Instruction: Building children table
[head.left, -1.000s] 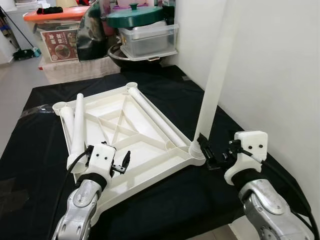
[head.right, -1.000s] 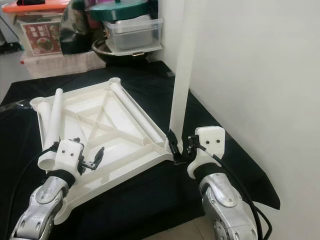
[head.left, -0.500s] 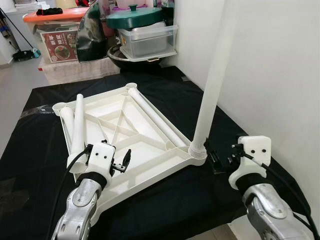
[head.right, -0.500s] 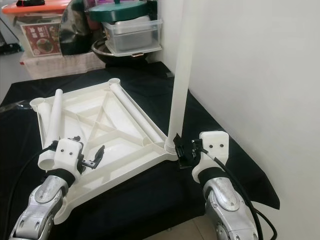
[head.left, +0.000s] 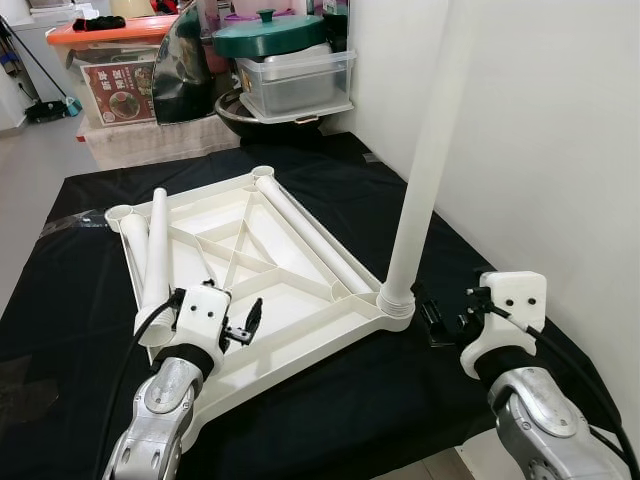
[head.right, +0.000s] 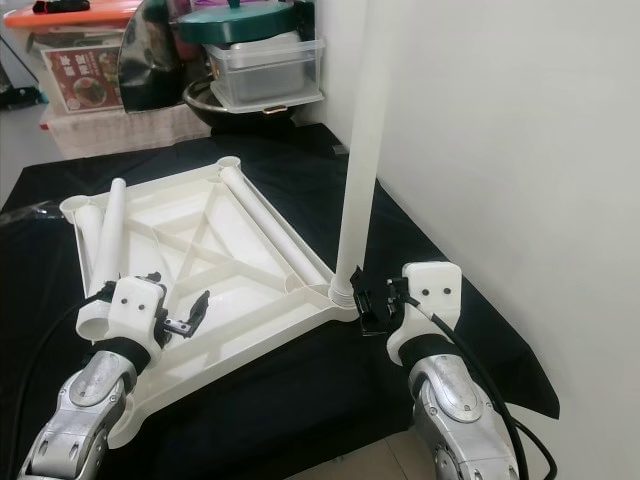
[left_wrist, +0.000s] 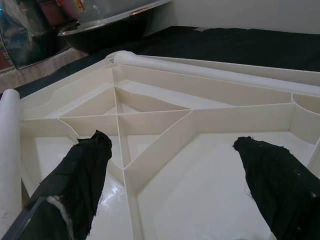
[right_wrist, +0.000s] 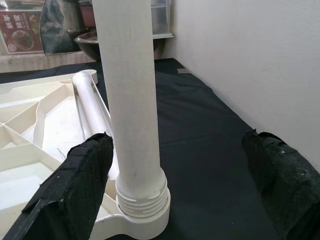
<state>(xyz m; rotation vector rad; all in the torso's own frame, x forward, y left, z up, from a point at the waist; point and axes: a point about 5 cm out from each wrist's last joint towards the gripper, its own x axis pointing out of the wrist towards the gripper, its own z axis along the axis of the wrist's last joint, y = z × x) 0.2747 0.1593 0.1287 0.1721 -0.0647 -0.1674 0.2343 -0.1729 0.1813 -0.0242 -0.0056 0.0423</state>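
White plastic everywhere in the head views: the upside-down tabletop (head.left: 250, 270) lies on a black cloth (head.left: 330, 400), ribs facing up. One leg (head.left: 420, 180) stands upright, screwed into the corner socket nearest the wall. Two loose legs (head.left: 155, 255) lie along the far-left edge, and another one (head.left: 310, 235) lies along the right edge. The left claw (head.left: 243, 325) hovers over the near part of the tabletop, fingers spread. The right claw (head.left: 435, 320) sits just beside the standing leg's base, spread too, not touching it.

Left wrist view: both black fingers (left_wrist: 80, 175) wide apart above the ribbed underside.

Right wrist view: fingers (right_wrist: 75, 180) spread on either side of the upright leg's threaded base (right_wrist: 142, 192), holding nothing.
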